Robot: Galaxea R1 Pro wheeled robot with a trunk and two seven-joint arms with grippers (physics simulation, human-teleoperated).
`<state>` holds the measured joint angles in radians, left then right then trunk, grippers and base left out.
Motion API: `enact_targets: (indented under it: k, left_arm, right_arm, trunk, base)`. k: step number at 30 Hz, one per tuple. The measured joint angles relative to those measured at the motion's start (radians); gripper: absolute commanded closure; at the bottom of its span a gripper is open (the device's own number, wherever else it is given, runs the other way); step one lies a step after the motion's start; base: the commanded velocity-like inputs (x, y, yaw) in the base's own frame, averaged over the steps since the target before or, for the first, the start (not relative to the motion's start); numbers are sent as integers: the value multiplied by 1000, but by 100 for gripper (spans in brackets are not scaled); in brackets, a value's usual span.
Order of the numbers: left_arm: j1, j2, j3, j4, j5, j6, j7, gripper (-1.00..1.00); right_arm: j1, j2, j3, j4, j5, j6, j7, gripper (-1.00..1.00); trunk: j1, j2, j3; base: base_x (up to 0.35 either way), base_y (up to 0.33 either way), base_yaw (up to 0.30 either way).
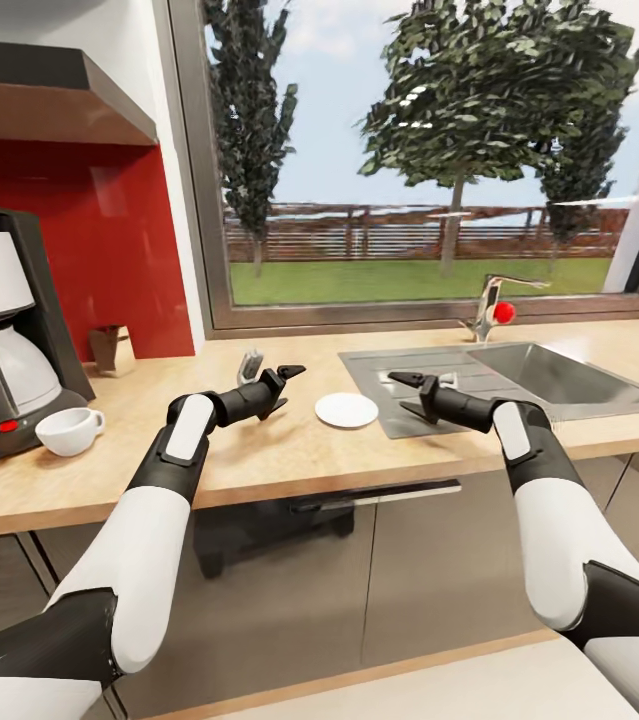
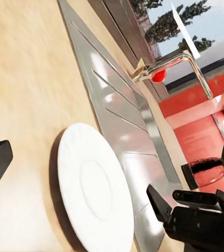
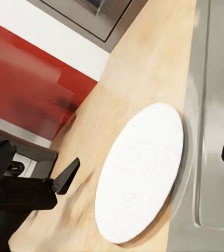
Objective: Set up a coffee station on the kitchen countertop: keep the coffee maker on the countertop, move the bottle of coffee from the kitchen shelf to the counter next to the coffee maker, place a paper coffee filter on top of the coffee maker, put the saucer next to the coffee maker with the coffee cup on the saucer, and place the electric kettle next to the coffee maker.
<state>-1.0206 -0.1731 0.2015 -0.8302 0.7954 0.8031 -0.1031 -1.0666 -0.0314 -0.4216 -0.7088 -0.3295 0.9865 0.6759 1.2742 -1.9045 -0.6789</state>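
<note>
On desk (image 1: 259,455): coffee maker (image 1: 4,340) in place, cup (image 1: 69,430) beside it, not on saucer (image 1: 347,410). Saucer well apart by sink (image 1: 559,375), between left gripper (image 1: 277,385) and right gripper (image 1: 411,393), both apart, empty. Bottle, filter, kettle pending.

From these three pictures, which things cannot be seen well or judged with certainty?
- Coffee maker, head view: cut off by the picture's left edge.
- Small brown object by the red wall, head view: too small to identify.
- Saucer, right wrist view: whether its edge rests on the steel drainboard is unclear.
- Sink basin, head view: inside partly hidden by its rim.
</note>
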Motion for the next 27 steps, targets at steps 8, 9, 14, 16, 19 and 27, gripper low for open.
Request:
enact_targets:
  k: [8,9,14,16,19,27]
  left_arm:
    - [0,0,-2,0,0,0,0,-100]
    - [0,0,-2,0,0,0,0,-100]
    - [0,0,-1,0,0,0,0,-100]
    - [0,0,-2,0,0,0,0,-100]
    - [0,0,-2,0,0,0,0,-100]
    - [0,0,-2,0,0,0,0,-100]
  right_arm:
    - [-5,5,0,0,-1,-1,-6,-100]
    - [-5,6,0,0,-1,-1,-6,-100]
    - [-8,36,0,-1,0,0,-22,-100]
    - [-8,40,2,-2,-1,0,-28,-100]
    - [-8,49,2,0,-1,0,-34,-100]
    - [-8,70,3,0,-2,-2,-79,-100]
  trunk:
    - [0,0,0]
    - [0,0,0]
    - [0,0,0]
    - [0,0,0]
    - [0,0,0]
    - [0,0,0]
  base:
    - [6,0,0]
    - [1,0,0]
    - [0,0,0]
    - [0,0,0]
    - [3,0,0]
    - [95,0,0]
